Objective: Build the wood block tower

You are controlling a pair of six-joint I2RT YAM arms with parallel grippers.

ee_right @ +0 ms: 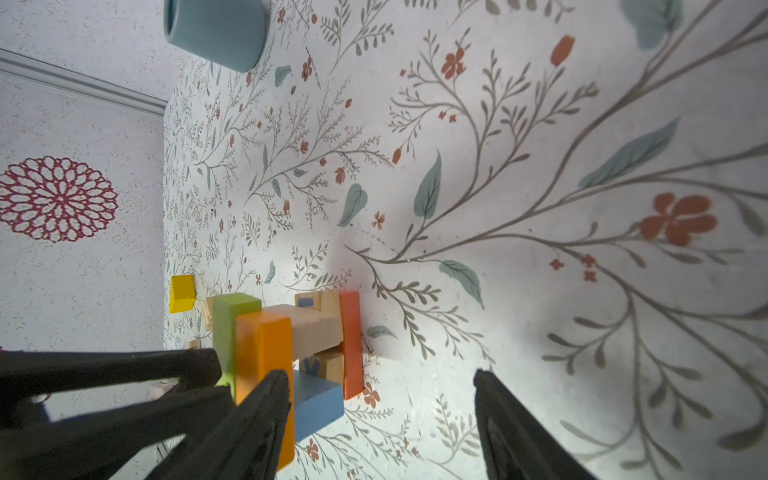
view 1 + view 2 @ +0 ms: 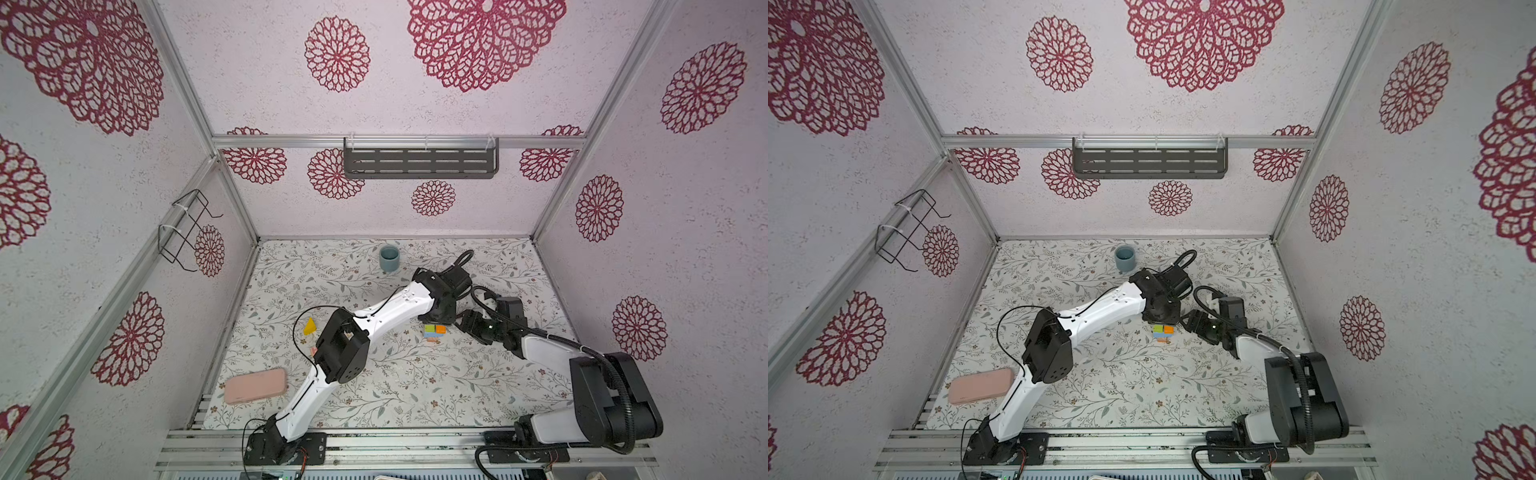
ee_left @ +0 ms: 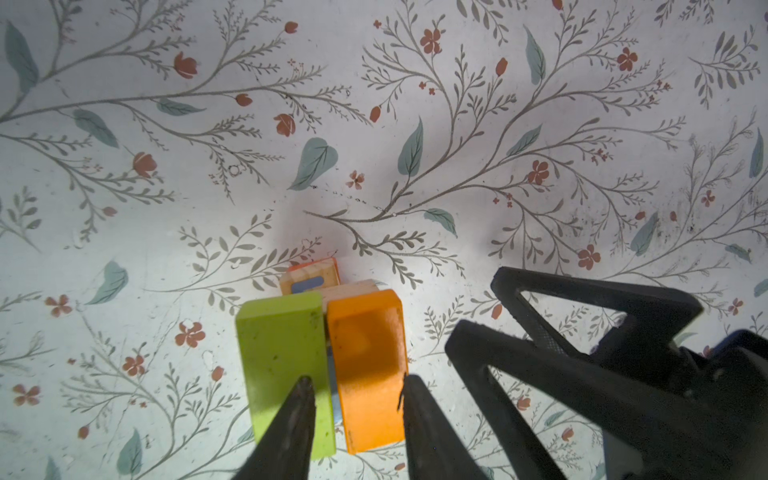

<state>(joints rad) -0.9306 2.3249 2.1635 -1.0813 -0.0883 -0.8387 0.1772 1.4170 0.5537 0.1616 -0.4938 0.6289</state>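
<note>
View down onto the floral table, past the left claw. The tower is seen from above. A green block and an orange block lie side by side on top, long sides nearly touching. Beyond them a pale tan block shows, then a letter cube with a blue mark. A red-orange block shows only as an edge at the cube's far side. The left claw's two dark tips stand apart, one over the green block and one at the orange block's outer edge. Neither tip can be seen to press. Beside the tower the right claw has its triangular fingers spread, clear of the blocks.
</note>
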